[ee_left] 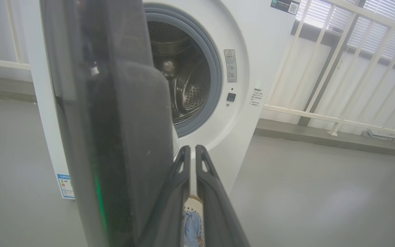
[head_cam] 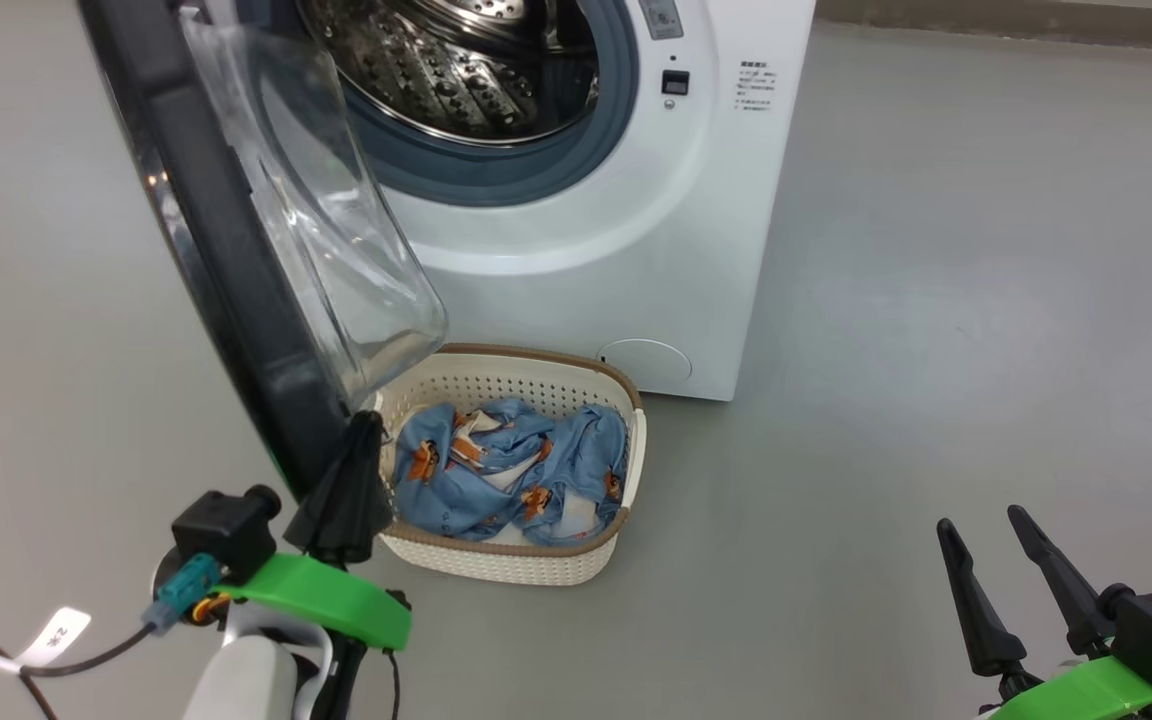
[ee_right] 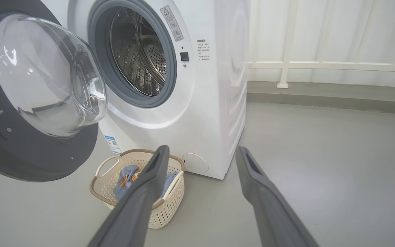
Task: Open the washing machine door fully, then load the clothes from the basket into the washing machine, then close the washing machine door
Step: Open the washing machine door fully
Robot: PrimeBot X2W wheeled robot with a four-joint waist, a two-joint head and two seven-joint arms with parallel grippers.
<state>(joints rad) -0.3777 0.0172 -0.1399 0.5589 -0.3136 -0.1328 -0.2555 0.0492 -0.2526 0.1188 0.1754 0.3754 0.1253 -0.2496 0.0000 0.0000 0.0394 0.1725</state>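
Washer (head_cam: 636, 250) is showing white, w/ grey ring (head_cam: 536, 175) & steel drum (head_cam: 436, 80) dotted w/ holes. Door (head_cam: 211, 250) is looking glossy black, clear glass bowl (head_cam: 336, 250) at centre. Basket (head_cam: 506, 565) is showing cream, perforated, brown rim. Clothes (head_cam: 506, 470) are showing light blue w/ orange-brown print & white bits. Floor (head_cam: 936, 300) is looking grey. Left claw (head_cam: 364, 425) & right claw (head_cam: 980, 520) are showing black, on green mounts (head_cam: 326, 600).

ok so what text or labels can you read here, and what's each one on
Nothing reads clearly.
Warning sticker beside the drum opening of the washing machine: triangle sign, print too small.
Printed block on the machine front: too small.
Blue label sticker low on the machine: blurred.
QR label at the machine's top: words too small.
White tag on a cable at the head view's lower left: marks unclear.
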